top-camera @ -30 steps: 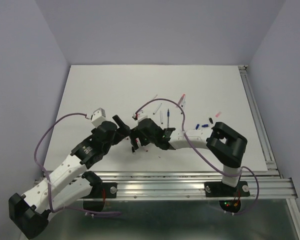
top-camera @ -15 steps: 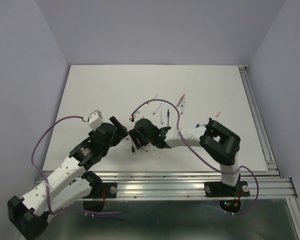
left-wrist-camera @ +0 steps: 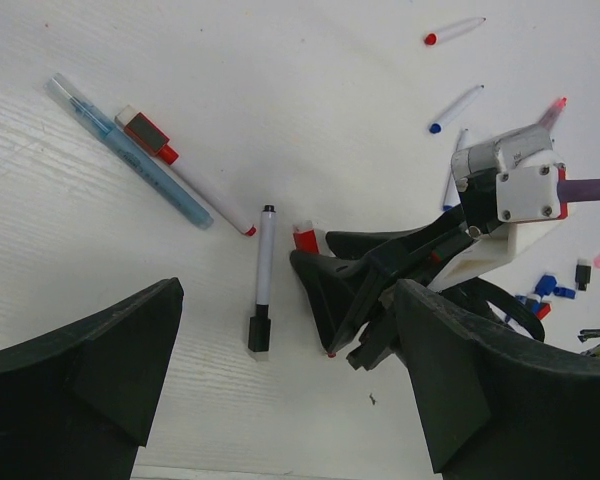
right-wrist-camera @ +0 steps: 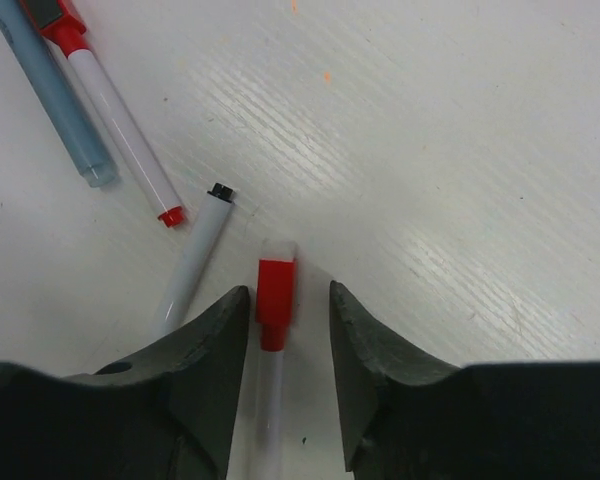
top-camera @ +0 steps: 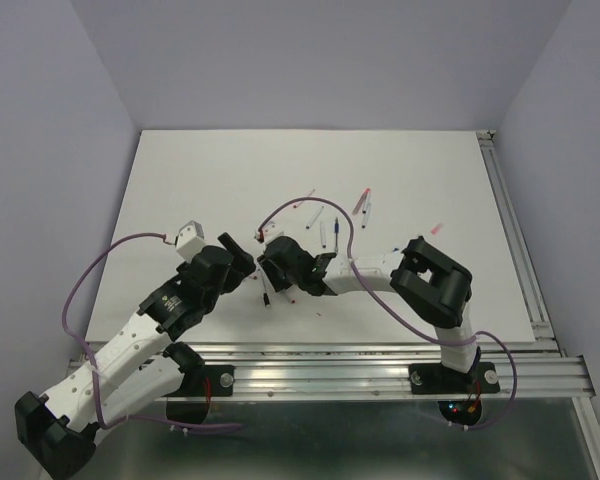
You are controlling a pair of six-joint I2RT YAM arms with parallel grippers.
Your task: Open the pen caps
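**Surface:** table (top-camera: 180,180), a flat white matt board with a fine ribbed grain that catches glare in the right wrist view. A slotted aluminium rail (top-camera: 380,362) runs along the near edge.

**Room:** plain pale lilac walls (top-camera: 310,60) on 3 sides.

1. Red cap (right-wrist-camera: 276,288): short opaque plastic sleeve, square-cut, seated on a thin translucent barrel (right-wrist-camera: 270,400). It lies flat near the table's middle.
2. Right gripper (right-wrist-camera: 288,300): 2 black matt wedge fingers straddle the red cap. A strip of table shows beside it, so it is not clamped.
3. Black-tipped pen (right-wrist-camera: 195,255): round white barrel, just beside the cap.
4. Clear blue pen (right-wrist-camera: 50,90) and red-clipped white pen (right-wrist-camera: 115,110), lying side by side.
5. Loose blue caps (left-wrist-camera: 545,285): small, well apart from these pens.
6. Left gripper (left-wrist-camera: 290,290): spread wide, empty, hovering above items 1 to 4.
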